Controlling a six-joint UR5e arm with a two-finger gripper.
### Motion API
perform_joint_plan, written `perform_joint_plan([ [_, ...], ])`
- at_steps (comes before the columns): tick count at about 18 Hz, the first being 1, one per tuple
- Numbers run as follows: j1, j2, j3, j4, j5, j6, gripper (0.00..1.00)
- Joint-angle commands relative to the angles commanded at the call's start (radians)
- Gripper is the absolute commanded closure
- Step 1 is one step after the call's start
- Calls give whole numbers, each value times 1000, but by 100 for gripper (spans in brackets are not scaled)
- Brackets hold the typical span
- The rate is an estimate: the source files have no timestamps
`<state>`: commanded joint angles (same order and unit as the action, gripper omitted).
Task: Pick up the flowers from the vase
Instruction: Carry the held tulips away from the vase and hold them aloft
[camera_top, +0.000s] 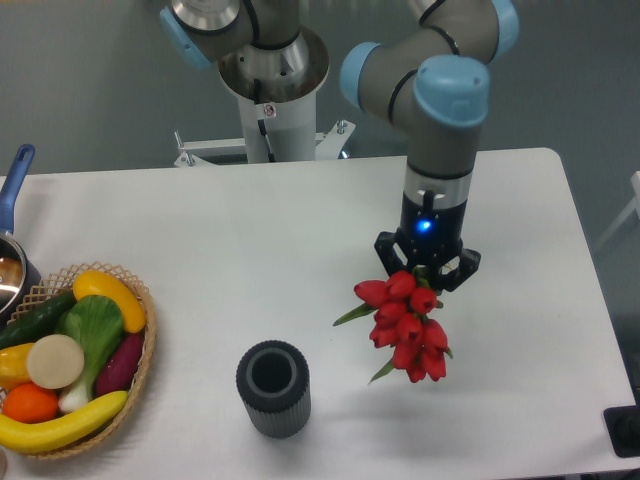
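The flowers (404, 325), a bunch of glossy red tulip buds with narrow green leaves, hang in the air right of the table's middle. My gripper (426, 272) is shut on the top of the bunch, its fingers partly hidden by the buds. The vase (272, 388), a short dark grey ribbed cylinder, stands upright near the front edge, to the lower left of the flowers. Its round mouth is empty.
A round wicker basket (140, 380) holding plastic fruit and vegetables sits at the front left. A pot with a blue handle (16, 175) pokes in at the left edge. The arm's base column (270, 100) rises behind the table. A black object (625, 430) sits at the right front corner.
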<state>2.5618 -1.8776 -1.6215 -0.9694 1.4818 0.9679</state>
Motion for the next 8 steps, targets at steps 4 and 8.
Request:
perform_joint_plan([
  [4,-2,0,2,-21,17,49,100],
  [8,-28,-17,6,-61,86,83,100],
])
